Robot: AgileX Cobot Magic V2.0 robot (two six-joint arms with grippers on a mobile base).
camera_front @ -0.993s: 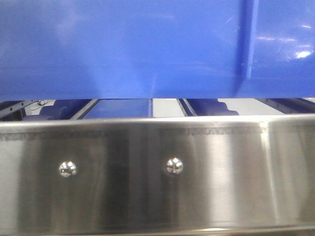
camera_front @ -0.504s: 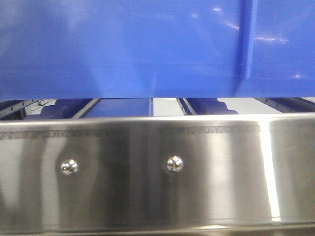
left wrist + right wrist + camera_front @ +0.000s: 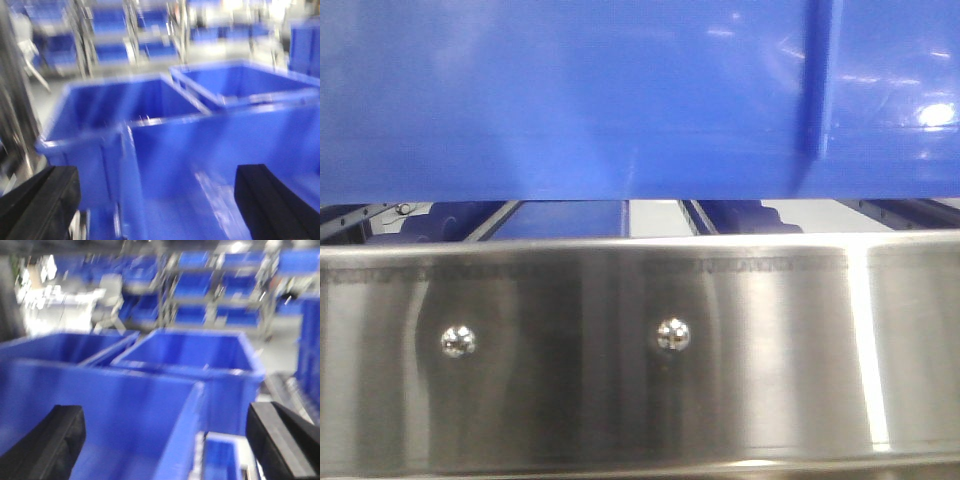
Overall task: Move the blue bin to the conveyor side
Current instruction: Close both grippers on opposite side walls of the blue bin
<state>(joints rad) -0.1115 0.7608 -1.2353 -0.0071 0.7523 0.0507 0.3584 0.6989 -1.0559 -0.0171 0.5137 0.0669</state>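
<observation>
1. One blue bin (image 3: 570,100) fills the top of the front view.
2. One steel rail (image 3: 770,350).
3. Two domed bolts (image 3: 458,341) on the rail.
4. Two open blue crates (image 3: 100,115) side by side, seen in both wrist views.
5. Further racked crates (image 3: 195,285): too blurred to count.

the bin (image 3: 570,100) is a glossy bright-blue plastic crate. in the front view its smooth side wall fills the whole upper part, edge to edge, with soft light streaks and a glare spot at the right. one thin vertical rib runs down the wall right of centre. its lower edge lies level and straight, above the steel rail (image 3: 620,370), with a narrow gap showing between them. what it rests on cannot be told. both wrist views are blurred: the bin (image 3: 210,150) shows as a broad blue wall low in the frame, and in the right wrist view the bin (image 3: 110,405) has a thick rim.
</observation>
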